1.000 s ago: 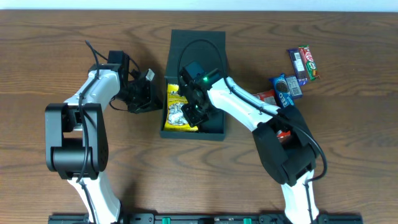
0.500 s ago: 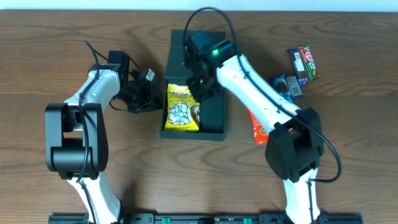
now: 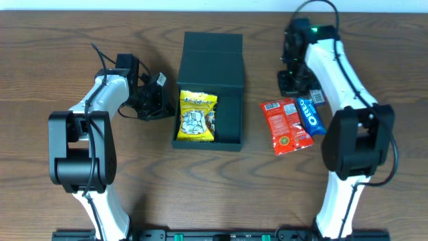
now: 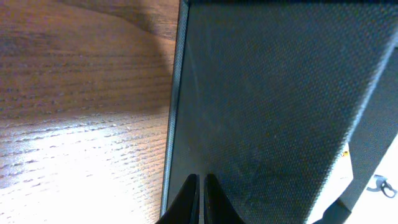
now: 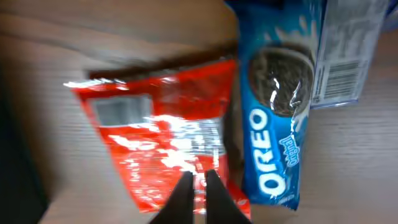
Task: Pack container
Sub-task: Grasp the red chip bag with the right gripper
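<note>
The container (image 3: 227, 124) is a dark teal box in the middle of the table, its flap lid (image 3: 212, 48) open toward the back. A yellow snack packet (image 3: 196, 116) lies in its left half. My left gripper (image 3: 159, 102) is shut and empty against the container's left outer wall; the left wrist view shows its tips (image 4: 200, 190) over that dark wall (image 4: 280, 93). My right gripper (image 3: 293, 82) is shut and empty, above the table just behind the red packet (image 3: 284, 125) and the blue Oreo packet (image 3: 310, 114). In the blurred right wrist view its tips (image 5: 198, 182) hang over the red packet (image 5: 155, 137), with the Oreo packet (image 5: 273, 124) beside it.
Another blue and white packet (image 5: 342, 56) lies behind the Oreo packet, mostly hidden under my right arm in the overhead view. The wooden table (image 3: 374, 194) extends around the container, and bare wood (image 4: 81, 124) shows left of the container wall.
My right gripper has left the container and swung right and back over the loose snacks. The yellow packet stays in the container. The left arm has not moved.
</note>
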You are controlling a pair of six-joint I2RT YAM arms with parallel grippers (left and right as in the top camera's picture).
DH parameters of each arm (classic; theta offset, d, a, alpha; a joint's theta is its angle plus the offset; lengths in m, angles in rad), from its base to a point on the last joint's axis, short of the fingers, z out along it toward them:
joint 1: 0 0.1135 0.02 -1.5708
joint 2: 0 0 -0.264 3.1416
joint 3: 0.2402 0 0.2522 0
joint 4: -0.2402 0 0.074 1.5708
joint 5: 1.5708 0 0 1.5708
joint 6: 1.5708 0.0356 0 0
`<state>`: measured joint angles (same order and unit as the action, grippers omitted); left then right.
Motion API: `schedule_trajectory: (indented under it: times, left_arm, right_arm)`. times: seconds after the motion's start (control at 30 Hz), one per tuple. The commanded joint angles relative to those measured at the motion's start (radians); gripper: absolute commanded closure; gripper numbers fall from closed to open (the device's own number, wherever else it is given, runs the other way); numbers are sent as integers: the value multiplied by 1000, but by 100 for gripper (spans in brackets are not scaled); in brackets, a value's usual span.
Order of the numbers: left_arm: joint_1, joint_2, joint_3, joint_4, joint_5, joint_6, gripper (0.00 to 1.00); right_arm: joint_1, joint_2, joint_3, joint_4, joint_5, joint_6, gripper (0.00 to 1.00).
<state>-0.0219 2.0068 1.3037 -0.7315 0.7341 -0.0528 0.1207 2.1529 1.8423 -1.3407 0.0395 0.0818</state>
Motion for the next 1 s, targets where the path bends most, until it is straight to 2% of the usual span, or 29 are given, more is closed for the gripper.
schedule_trajectory:
  times: [0.0, 0.03, 0.07, 0.17, 0.23, 0.37, 0.5, 0.57, 0.6, 0.63, 0.67, 0.97]
  left_arm:
    - [-3, 0, 2, 0, 19, -8, 94]
    - [-3, 0, 2, 2, 19, -8, 94]
    - [-3, 0, 2, 4, 19, -8, 94]
    - [-3, 0, 2, 8, 19, -14, 94]
    - [-3, 0, 2, 8, 19, -16, 94]
    - [-3, 0, 2, 10, 19, -16, 94]
    - [-3, 0, 2, 12, 19, -23, 94]
    - [-3, 0, 2, 11, 19, -23, 94]
    - [-3, 0, 2, 11, 19, -23, 94]
    - [-3, 0, 2, 12, 19, -23, 94]
    - [-3, 0, 2, 12, 19, -23, 94]
    - [-3, 0, 2, 23, 19, -23, 94]
  right_arm:
    - [-50, -15, -58, 14, -52, -47, 84]
    - [-58, -15, -76, 18, -52, -55, 74]
    - [-61, -15, -91, 23, -51, -66, 69]
    - [-61, -15, -141, 53, -51, -81, 64]
    - [-61, -15, -185, 83, -51, -84, 64]
    - [-60, -15, -238, 130, -53, -83, 67]
    - [-54, -15, -241, 153, -68, -83, 78]
    - [-53, -15, -241, 156, -88, -83, 80]
    - [-53, -15, -241, 161, -97, -84, 85]
    - [-54, -15, -242, 172, -100, -83, 96]
    - [-54, -15, -242, 177, -100, -83, 99]
    - [-46, -25, -192, 185, -193, -56, 99]
